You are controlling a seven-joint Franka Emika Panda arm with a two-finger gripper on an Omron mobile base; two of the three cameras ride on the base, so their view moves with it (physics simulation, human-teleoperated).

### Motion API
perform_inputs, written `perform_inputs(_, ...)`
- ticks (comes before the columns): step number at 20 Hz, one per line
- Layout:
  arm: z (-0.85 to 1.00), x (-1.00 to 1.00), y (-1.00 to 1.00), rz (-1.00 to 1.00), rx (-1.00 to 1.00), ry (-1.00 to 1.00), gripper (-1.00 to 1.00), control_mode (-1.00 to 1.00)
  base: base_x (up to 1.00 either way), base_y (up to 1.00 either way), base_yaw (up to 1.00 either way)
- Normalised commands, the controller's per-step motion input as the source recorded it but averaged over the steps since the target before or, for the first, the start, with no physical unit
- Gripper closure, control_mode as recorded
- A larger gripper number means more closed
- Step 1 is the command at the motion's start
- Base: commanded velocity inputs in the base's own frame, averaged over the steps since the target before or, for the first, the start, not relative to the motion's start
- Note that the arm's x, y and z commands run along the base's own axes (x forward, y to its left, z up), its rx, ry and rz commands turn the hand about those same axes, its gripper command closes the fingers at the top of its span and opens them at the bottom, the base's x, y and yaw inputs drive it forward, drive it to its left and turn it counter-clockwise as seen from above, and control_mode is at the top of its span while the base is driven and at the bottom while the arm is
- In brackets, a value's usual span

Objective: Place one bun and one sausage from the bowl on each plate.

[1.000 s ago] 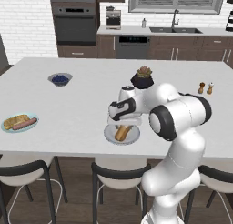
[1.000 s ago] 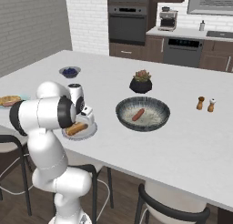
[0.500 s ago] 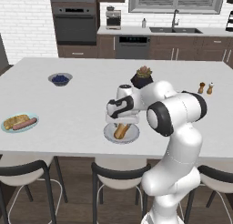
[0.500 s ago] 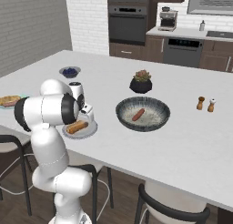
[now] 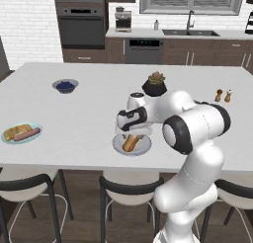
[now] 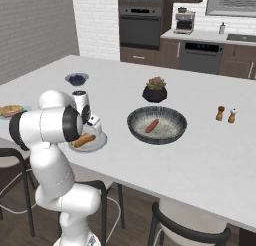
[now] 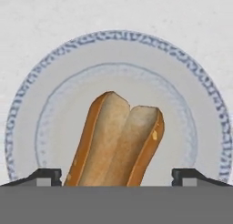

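A: Gripper (image 7: 116, 177) sits just above the grey plate (image 7: 54, 82), w/ a bun (image 7: 116, 148) lying on it, split side up.

B: Gripper state?

A: Spread wide. Fingertips (image 7: 43, 176) stand either side of the bun, clear of it, nothing held. From the left base cam the gripper (image 5: 132, 133) hangs right over that plate (image 5: 143, 147) near the front edge of the tabletop (image 5: 84, 116).

B: And the bowl?

A: Dark bowl (image 6: 134, 127) is on the far side of the arm, mid tabletop, apart from the grey plate (image 6: 100, 143). One sausage (image 6: 151, 125) lies in it, tilted. On the grey plate the bun (image 6: 83, 139) lies alone.

B: Other plate?

A: Teal plate (image 5: 11, 140) is well off to the left by the tabletop's front edge. It carries a bun (image 5: 16, 131) and a sausage (image 5: 26, 134) side by side, touching.

B: Anything else around?

A: Small bowl of blue berries (image 5: 65, 85) further back left, plant pot (image 5: 154, 86) just behind the arm, salt & pepper shakers (image 5: 223, 95) off to the right.
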Motion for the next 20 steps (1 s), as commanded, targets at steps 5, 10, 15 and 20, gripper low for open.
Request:
perform_inputs(5, 0.63, -0.05, -0.38, 0.0, 0.0, -0.03, -1.0, -1.0, 0.0, 0.0, 0.0)
perform_inputs(10, 0.78, 0.0, -0.89, 0.0, 0.0, -0.01, -1.0, -1.0, 0.0, 0.0, 0.0)
perform_inputs(15, 0.63, 0.0, -0.99, 0.0, 0.0, 0.0, -1.0, -1.0, 0.0, 0.0, 0.0)
perform_inputs(20, 0.24, 0.0, -0.98, 0.0, 0.0, 0.0, -1.0, -1.0, 0.0, 0.0, 0.0)
